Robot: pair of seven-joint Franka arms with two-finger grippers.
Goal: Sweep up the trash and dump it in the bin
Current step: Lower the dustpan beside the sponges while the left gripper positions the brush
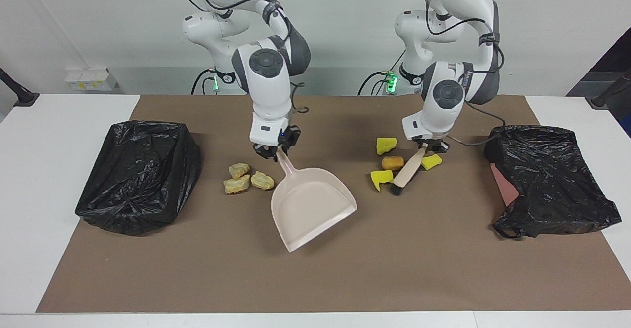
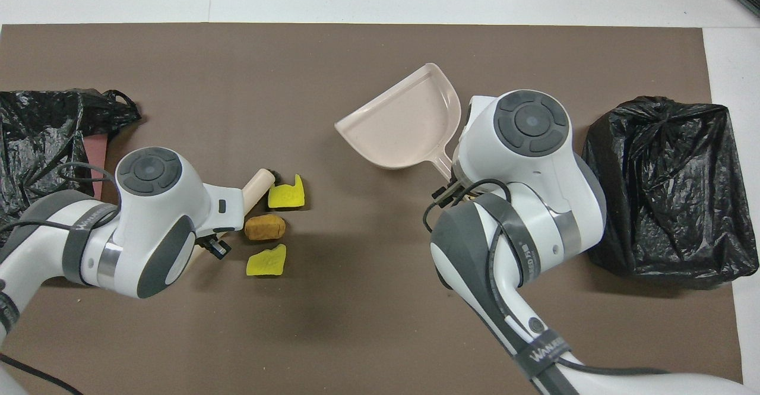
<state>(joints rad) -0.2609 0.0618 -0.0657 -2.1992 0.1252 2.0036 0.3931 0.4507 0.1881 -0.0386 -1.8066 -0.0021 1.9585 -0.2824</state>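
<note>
Facing view: right end effector (image 1: 272, 152) clamps the dustpan (image 1: 309, 204) handle, left end effector (image 1: 430, 146) grips the brush (image 1: 407, 171), placed to sweep sponge pieces (image 1: 382, 177) panward.

A robot lab, set up for testing; two white robot arms (image 1: 268, 71) are mounted at the far edge of a white table (image 1: 49, 180) covered by a brown mat (image 1: 315, 278); bare pale walls (image 1: 345, 2) stand around it; cables (image 1: 374, 79) trail from the bases; small boxes (image 1: 91, 79) sit on a ledge.
</note>
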